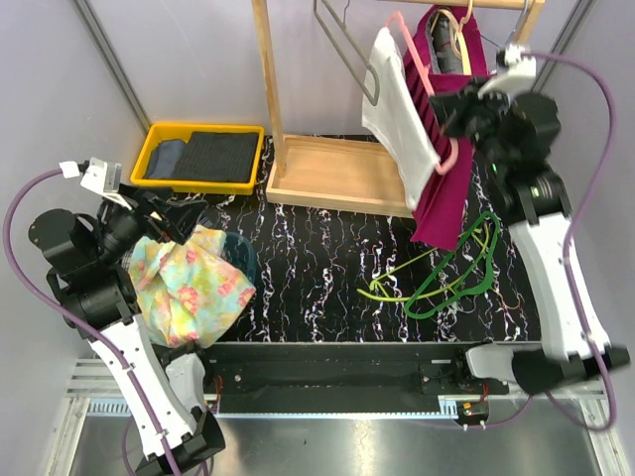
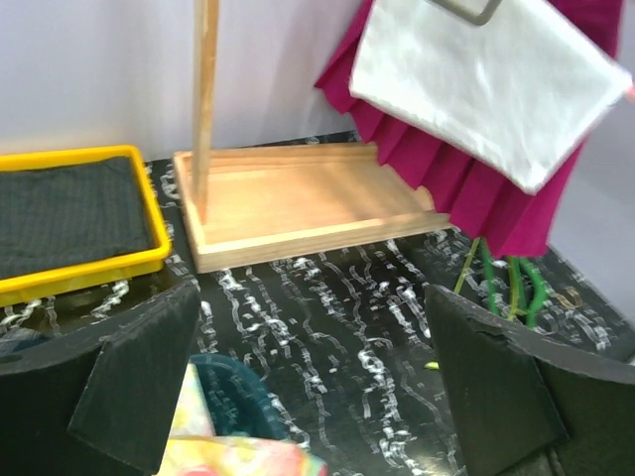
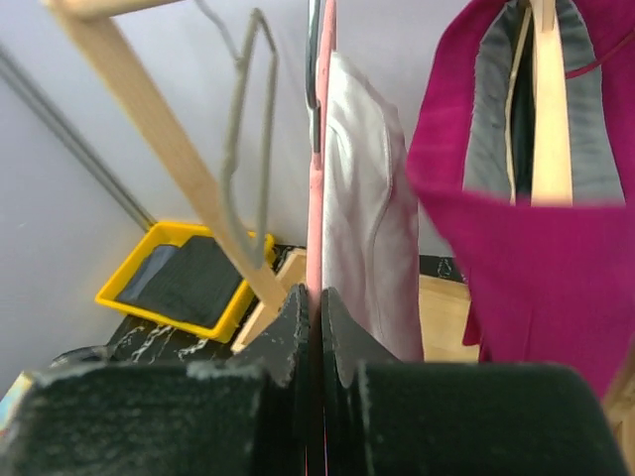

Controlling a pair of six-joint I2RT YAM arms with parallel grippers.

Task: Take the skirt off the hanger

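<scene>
Beware, with the right gripper (image 3: 317, 297) pinched shut on the pink hanger (image 3: 316, 178), the white skirt (image 3: 367, 198) draped just beside its fingers and the left gripper (image 2: 313, 297) gaping empty, of tugging the hanger off the wooden rack (image 1: 268, 89) or snagging the magenta garment (image 3: 516, 268) beyond.

- Plain pale lilac-grey walls (image 1: 179, 50) are closing in the back and both sides
- Grey metal struts (image 1: 107, 55) are slanting up against them
- A black tabletop (image 1: 317, 288) veined with white is spreading across the middle
- A wooden rack (image 1: 266, 69) is standing at the back, rising from a flat, lipped base (image 1: 332, 174)
- A silver metal plate (image 1: 347, 446) is running along the near edge
- Soft, even light is falling, throwing only faint shadows
</scene>
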